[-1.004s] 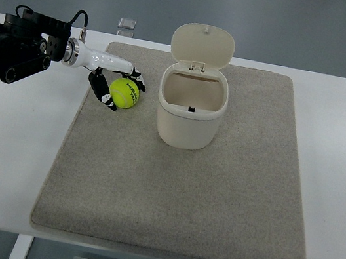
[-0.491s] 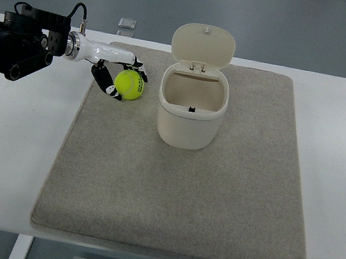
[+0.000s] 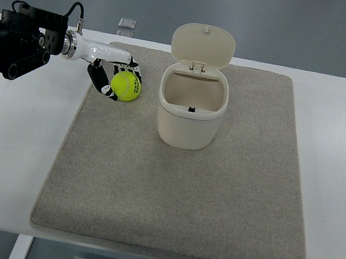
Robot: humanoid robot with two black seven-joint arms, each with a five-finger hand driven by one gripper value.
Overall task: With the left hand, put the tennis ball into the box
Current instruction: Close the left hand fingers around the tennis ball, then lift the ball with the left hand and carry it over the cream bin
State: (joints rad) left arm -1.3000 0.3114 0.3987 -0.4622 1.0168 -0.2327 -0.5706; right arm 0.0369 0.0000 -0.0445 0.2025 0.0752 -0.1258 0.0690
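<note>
the cream-coloured box [image 3: 191, 109] stood on the grey mat [image 3: 176, 190], a little toward twelve o'clock from the mat's middle. its hinged lid [image 3: 202, 44] was flipped up and leaned back toward twelve o'clock, leaving the mouth fully open. the inside looked bare: pale walls and only a small dark mark at the six o'clock rim; nothing else could be seen in it.

the yellow-green tennis ball [image 3: 126, 86] was outside the box, just beside it at its nine o'clock, apart from the box wall and close to the mat's nine o'clock edge. whether it rested on the mat or hung slightly above it could not be told from this steep view.

the left hand [image 3: 114, 77] came in from nine o'clock on a white wrist behind a black forearm [image 3: 11, 46]. its dark fingers [image 3: 98, 82] were curled around the ball, some over its twelve o'clock side and others under its nine o'clock and six o'clock sides, so the hand was grasping the ball.

the mat lay on a white table [image 3: 6, 135]. a small clear or silvery object [image 3: 127, 25] sat at the table's twelve o'clock edge, beyond the mat's corner; what it was could not be made out.
</note>
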